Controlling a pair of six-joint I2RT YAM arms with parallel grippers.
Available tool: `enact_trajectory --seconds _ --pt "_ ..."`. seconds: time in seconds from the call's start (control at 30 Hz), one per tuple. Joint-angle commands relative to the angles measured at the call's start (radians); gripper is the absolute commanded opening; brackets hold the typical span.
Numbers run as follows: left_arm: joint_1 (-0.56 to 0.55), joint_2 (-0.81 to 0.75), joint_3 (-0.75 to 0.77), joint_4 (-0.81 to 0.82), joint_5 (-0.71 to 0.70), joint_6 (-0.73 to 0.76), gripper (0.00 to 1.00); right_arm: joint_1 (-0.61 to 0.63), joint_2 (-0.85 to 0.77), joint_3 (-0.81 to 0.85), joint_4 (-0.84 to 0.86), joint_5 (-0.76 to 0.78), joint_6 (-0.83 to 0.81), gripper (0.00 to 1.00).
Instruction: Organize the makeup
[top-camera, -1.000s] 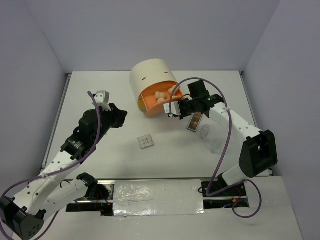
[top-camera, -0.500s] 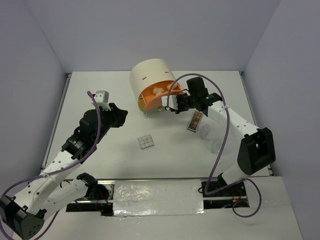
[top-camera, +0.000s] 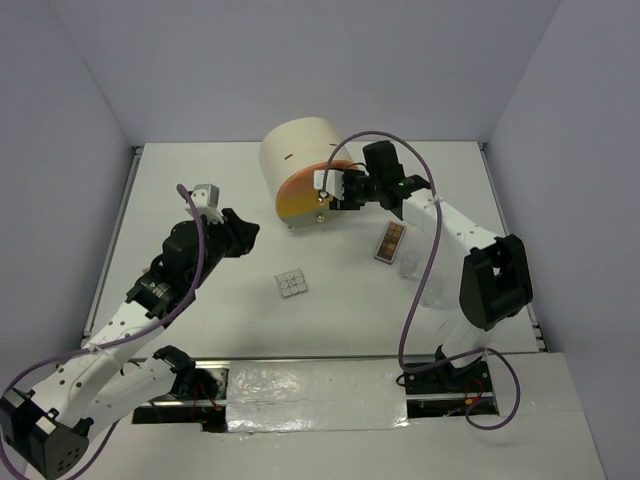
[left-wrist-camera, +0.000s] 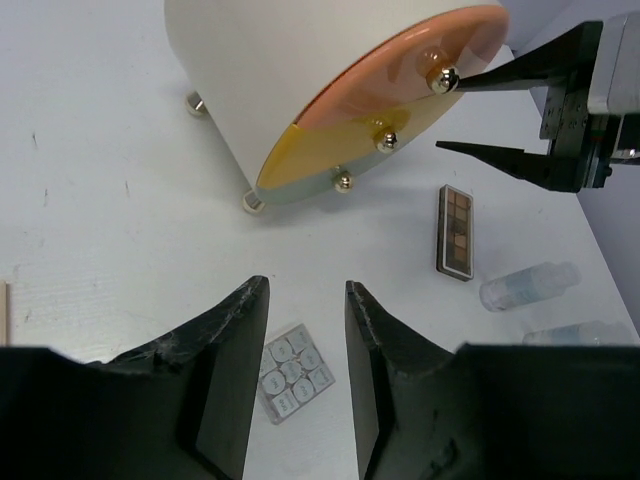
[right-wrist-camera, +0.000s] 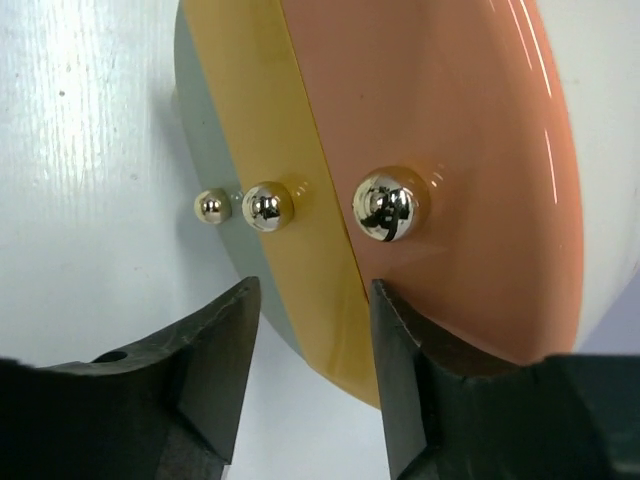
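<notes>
Two bottles (left-wrist-camera: 528, 285); brown palette (left-wrist-camera: 456, 231), grey palette (left-wrist-camera: 292, 363) — three knobs (right-wrist-camera: 385, 205).

Top view looks down on the table (top-camera: 340, 310); both wrist views face the drawer unit (left-wrist-camera: 260, 70), right closest.

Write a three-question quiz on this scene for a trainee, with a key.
1. Short answer: how many clear bottles lie on the table near the long brown palette?
2. Multiple choice: the right end effector is open next to: A) the top knob of the drawer unit; B) the long brown palette; C) a clear bottle.
3. True or false: the left end effector is open and holds nothing, and the square grey-white palette lies on the table.

Key: 1. two; 2. A; 3. true.
</notes>
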Motion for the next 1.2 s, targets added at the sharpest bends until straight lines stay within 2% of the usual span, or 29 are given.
enact_trajectory --seconds 0.0,0.17,0.23,0.3,0.37,0.4,0.43,0.53,0.57,0.63,0.67,0.83,0.97,1.17 --pt "0.004 -0.004 -0.014 0.053 0.005 -0.03 0.5 0.008 0.006 0.057 0.103 0.025 0.097 0.56" --pt "0.004 -0.007 -0.02 0.051 -0.004 -0.037 0.58 0.01 -0.003 0.049 0.094 0.027 0.145 0.57" --pt "0.004 -0.01 -0.019 0.044 -0.012 -0.033 0.58 0.01 -0.032 0.029 0.062 0.011 0.166 0.55" --pt "0.004 -0.016 -0.015 0.034 -0.018 -0.033 0.57 0.01 -0.075 -0.007 0.046 -0.012 0.211 0.52" --pt "0.004 -0.024 -0.022 0.033 -0.031 -0.036 0.5 0.01 -0.11 -0.049 0.052 -0.045 0.303 0.49" --pt "0.004 -0.031 -0.026 0.033 -0.035 -0.039 0.48 0.01 -0.143 -0.093 0.072 -0.048 0.358 0.47" --pt "0.004 -0.035 -0.031 0.033 -0.039 -0.045 0.44 0.01 -0.156 -0.109 0.106 -0.055 0.49 0.46" --pt "0.004 -0.039 -0.038 0.03 -0.048 -0.057 0.45 0.01 -0.18 -0.15 0.179 -0.045 0.741 0.45" --pt "0.004 -0.038 -0.04 0.028 -0.055 -0.059 0.46 0.01 -0.189 -0.162 0.206 -0.023 0.91 0.46" --pt "0.004 -0.039 -0.037 0.021 -0.059 -0.062 0.48 0.011 -0.198 -0.213 0.297 0.037 1.083 0.48" --pt "0.004 -0.039 -0.035 0.017 -0.062 -0.062 0.49 0.017 -0.201 -0.228 0.318 0.127 1.237 0.5" --pt "0.004 -0.045 -0.029 -0.003 -0.085 -0.065 0.53 0.021 -0.148 -0.221 0.3 0.269 1.479 0.57" --pt "0.006 -0.053 -0.029 -0.007 -0.098 -0.079 0.55 0.022 -0.092 -0.204 0.302 0.245 1.614 0.59" --pt "0.006 -0.064 -0.031 -0.015 -0.11 -0.094 0.55 0.022 -0.036 -0.18 0.319 0.237 1.719 0.6"
